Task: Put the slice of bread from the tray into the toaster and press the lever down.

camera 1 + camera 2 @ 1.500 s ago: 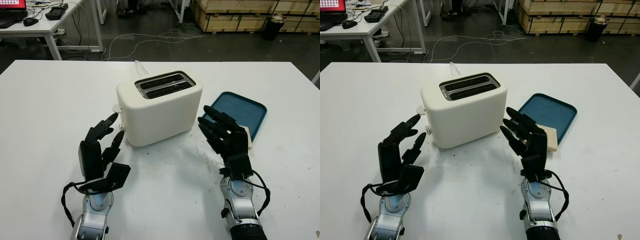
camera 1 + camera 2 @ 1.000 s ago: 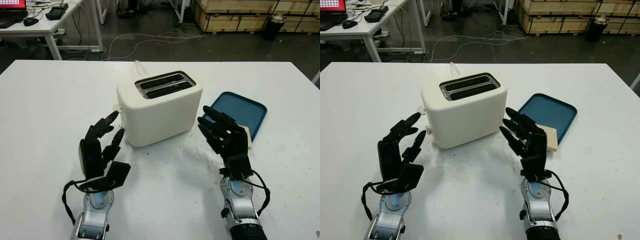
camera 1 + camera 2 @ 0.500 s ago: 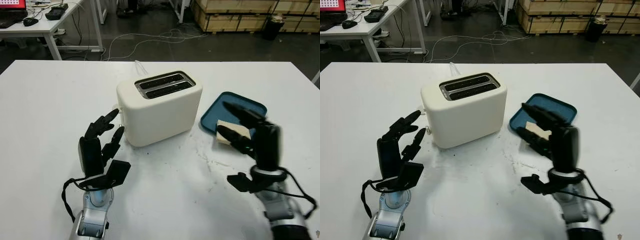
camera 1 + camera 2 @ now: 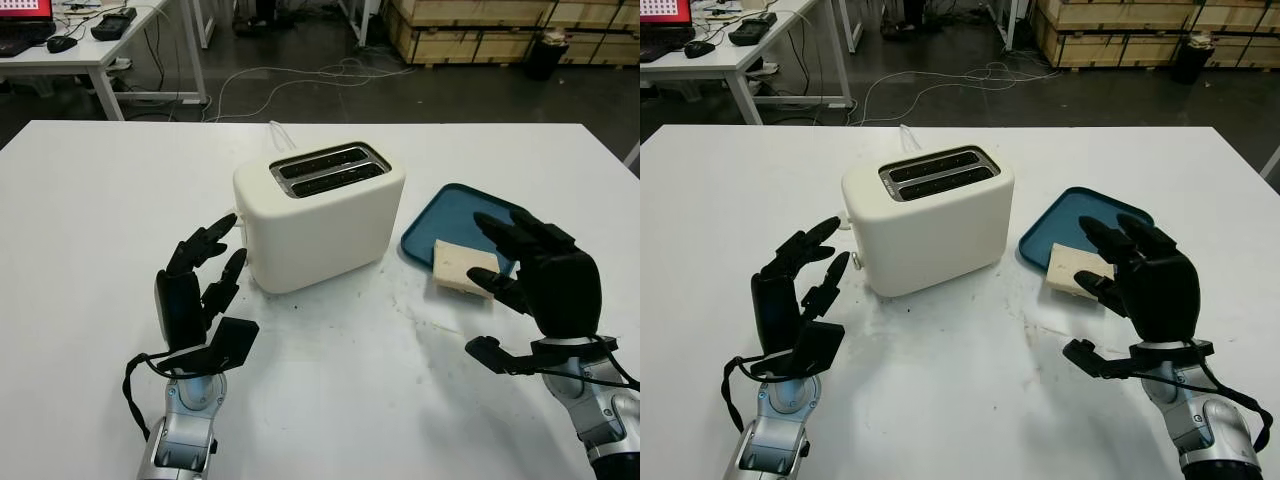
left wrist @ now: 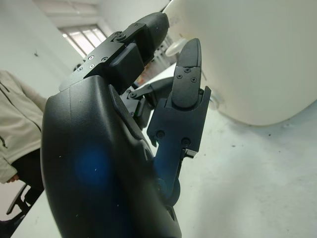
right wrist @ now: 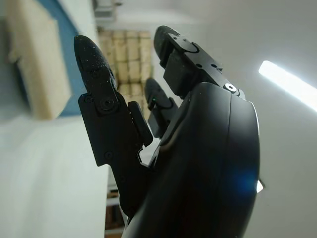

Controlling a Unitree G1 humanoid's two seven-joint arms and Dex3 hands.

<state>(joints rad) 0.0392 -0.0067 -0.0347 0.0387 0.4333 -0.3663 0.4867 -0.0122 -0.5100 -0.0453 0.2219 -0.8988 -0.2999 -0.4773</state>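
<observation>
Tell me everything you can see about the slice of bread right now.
The slice of bread is a pale, squarish, thick piece lying flat at the near edge of the blue tray, partly overhanging onto the white table. It sits right of the toaster. The open right robot hand is just beside it, not gripping it.

A white table point(image 4: 90, 230) fills the foreground, and beyond its far edge lies a dark floor with pale cables point(image 4: 300, 75) looping across it. At the far left stands a white desk point(image 4: 95, 55) carrying a computer mouse point(image 4: 61, 43) and a dark device point(image 4: 112, 24). At the far right are stacked wooden pallets point(image 4: 470, 30) with a black bin point(image 4: 546, 55) beside them, and a person's light jacket sleeve point(image 5: 17, 129) shows in the left wrist view.
</observation>
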